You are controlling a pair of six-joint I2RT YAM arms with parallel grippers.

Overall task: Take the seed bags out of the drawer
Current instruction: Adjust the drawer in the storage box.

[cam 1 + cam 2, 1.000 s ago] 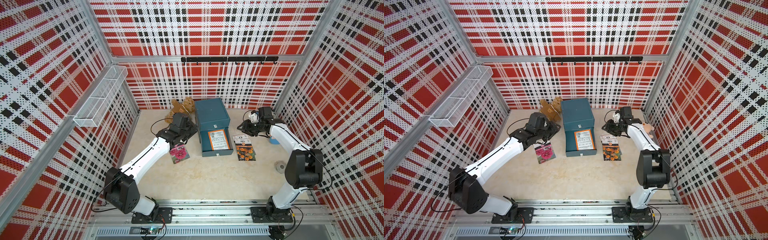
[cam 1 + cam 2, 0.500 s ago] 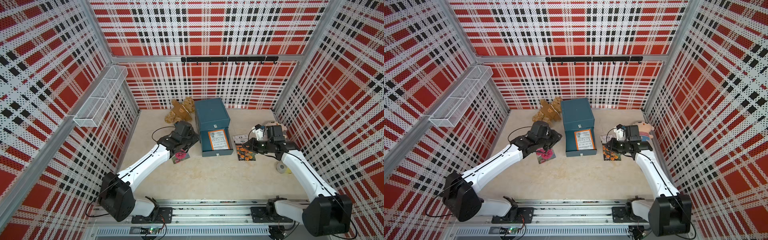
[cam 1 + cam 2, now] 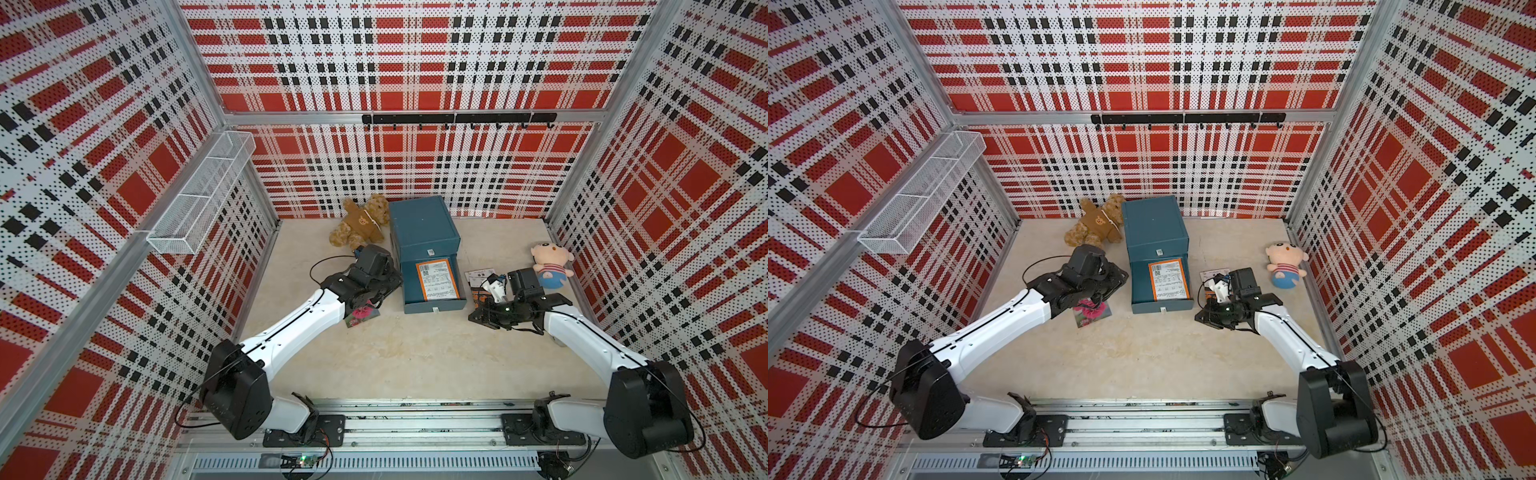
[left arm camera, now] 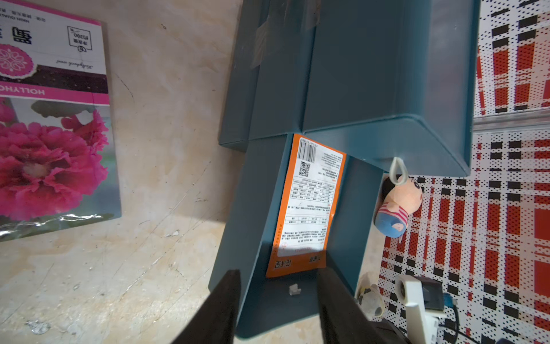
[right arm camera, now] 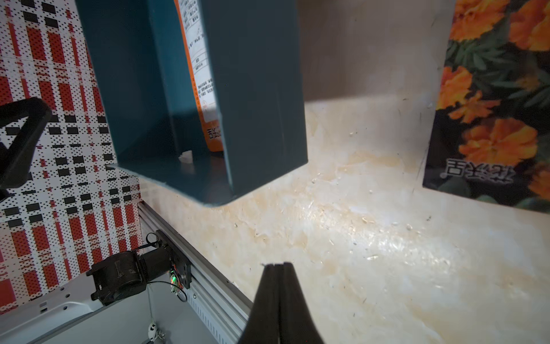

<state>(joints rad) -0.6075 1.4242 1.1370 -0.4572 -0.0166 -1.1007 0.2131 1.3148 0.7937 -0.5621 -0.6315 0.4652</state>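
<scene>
— Three seed bags show clearly. Where does each one lie?

— One orange-bordered packet (image 3: 437,279) with a white label lies flat inside the open drawer (image 3: 434,306), near the wall on the right arm's side. The pink-flower packet (image 3: 1092,314) lies on the table (image 3: 415,361) beside the drawer, partly under the left arm. The orange-flower packet (image 5: 491,104) lies on the table at the drawer's other side; in both top views the right arm hides most of it.

— How does the left gripper (image 4: 278,300) stand?

— Its jaws are spread, with nothing between them but the drawer's front corner. In the left wrist view one finger (image 4: 229,297) sits outside the drawer's side wall and its mate over the inside. Whether either touches the wall, I cannot tell.

— And the right gripper (image 5: 278,268)?

— Its jaws are pressed together and carry nothing. It hangs over bare table between the drawer's front corner and the orange-flower packet, apart from both.

— Anything else around?

— The drawer comes out of a teal cabinet (image 3: 422,228). A teddy bear (image 3: 361,222) lies against the cabinet's side, and a doll (image 3: 550,266) sits by the wall behind the right arm.
</scene>
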